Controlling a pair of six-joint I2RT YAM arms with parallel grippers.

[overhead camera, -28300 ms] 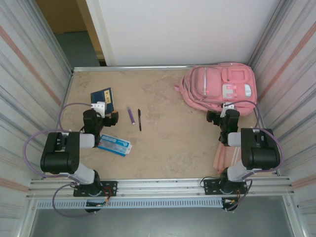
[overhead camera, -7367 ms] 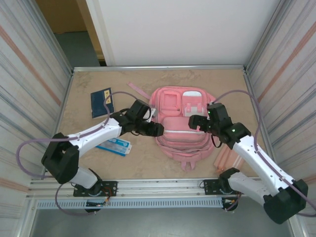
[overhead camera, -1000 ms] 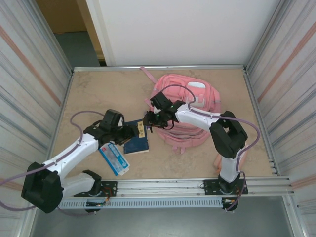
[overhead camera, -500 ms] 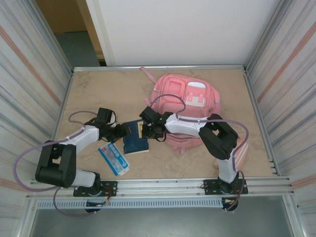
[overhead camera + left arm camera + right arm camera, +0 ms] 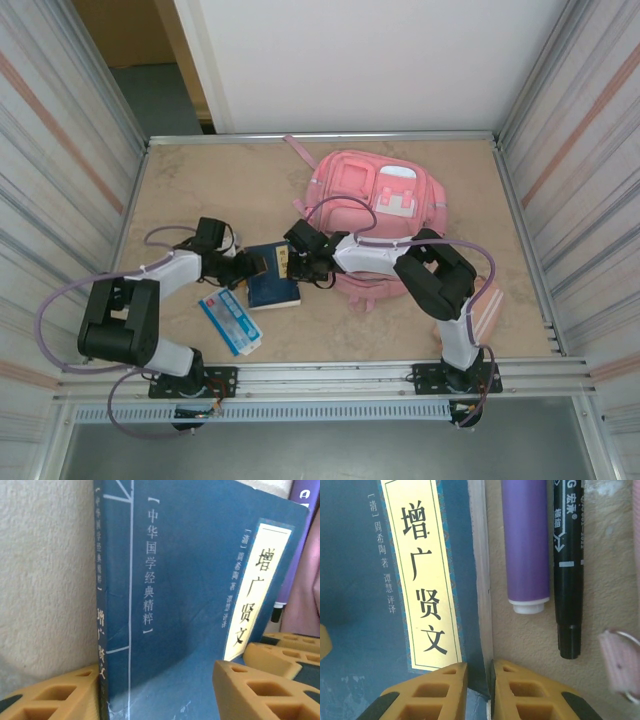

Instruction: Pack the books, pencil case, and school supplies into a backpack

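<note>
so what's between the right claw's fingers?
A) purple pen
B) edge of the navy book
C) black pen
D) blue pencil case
B: in the right wrist view the navy book runs its page edge into the narrow gap of the right claw. The purple pen and black pen lie off to the side of the claw, untouched.

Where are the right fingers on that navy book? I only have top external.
Observer: The right gripper has its fingertips almost together astride the navy book's page edge; I can't confirm a clamp.
Operator: Where are the pens?
Observer: The purple pen and black pen lie side by side on the table beside that edge.
Operator: And the left?
Observer: The left gripper stands open, one finger beside the spine, one over the cover.
</note>
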